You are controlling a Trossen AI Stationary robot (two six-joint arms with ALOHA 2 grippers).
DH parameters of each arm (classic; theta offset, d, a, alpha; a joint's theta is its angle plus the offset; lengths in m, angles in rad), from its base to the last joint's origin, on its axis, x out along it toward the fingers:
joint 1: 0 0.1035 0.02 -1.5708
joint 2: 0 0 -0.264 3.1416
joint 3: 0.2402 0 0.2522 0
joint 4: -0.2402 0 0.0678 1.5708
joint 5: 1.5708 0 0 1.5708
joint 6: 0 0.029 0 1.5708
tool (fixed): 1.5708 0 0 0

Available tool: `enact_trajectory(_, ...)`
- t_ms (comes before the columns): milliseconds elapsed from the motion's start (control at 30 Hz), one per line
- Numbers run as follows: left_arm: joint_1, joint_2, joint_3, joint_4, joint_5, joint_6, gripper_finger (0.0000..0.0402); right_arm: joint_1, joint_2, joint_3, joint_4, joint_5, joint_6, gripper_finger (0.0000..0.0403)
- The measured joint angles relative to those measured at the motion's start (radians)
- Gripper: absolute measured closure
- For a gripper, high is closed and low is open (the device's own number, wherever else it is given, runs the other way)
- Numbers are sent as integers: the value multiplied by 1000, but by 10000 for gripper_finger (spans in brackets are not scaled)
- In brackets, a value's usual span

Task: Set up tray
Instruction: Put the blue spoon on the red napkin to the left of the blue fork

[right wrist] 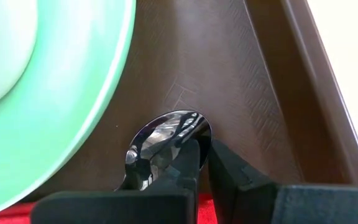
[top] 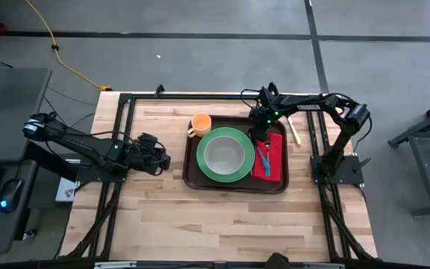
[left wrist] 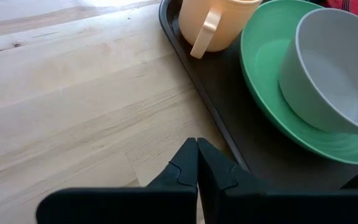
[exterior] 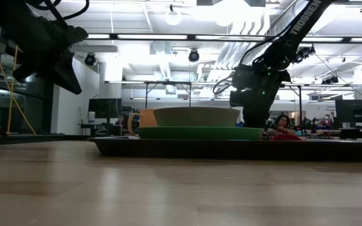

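Observation:
The dark brown tray (top: pixel 192 168) lies mid-table and carries a green plate (top: pixel 225 155) with a grey bowl (top: pixel 223 154), an orange cup (top: pixel 201 123) and a red napkin (top: pixel 273 155). A blue-handled spoon (top: pixel 263 160) lies on the napkin, and its shiny bowl (right wrist: pixel 166 140) reaches onto the tray floor between the plate and the tray's rim. My right gripper (right wrist: pixel 205 152) stands over the spoon's bowl end with its fingers almost together. My left gripper (left wrist: pixel 197 163) is shut and empty over the bare table, just left of the tray. My right gripper comes from above, pointing down, at the spoon's bowl end (right wrist: pixel 188 134), at the far end of the napkin. Its fingers stand a narrow gap apart, and one finger (right wrist: pixel 185 165) covers the place of contact. The spoon's bowl lies low on the tray floor.
A pale wooden stick (top: pixel 295 133) lies on the table right of the tray. Bare wooden table (top: pixel 222 224) lies toward the near edge. A black frame (top: pixel 125 97) borders the table top.

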Motion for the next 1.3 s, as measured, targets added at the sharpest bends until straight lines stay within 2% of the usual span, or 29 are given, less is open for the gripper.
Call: enact_trajectory(1300,0,0,0,-8,0,0,371,-43,0,-1,111,5,221,402)
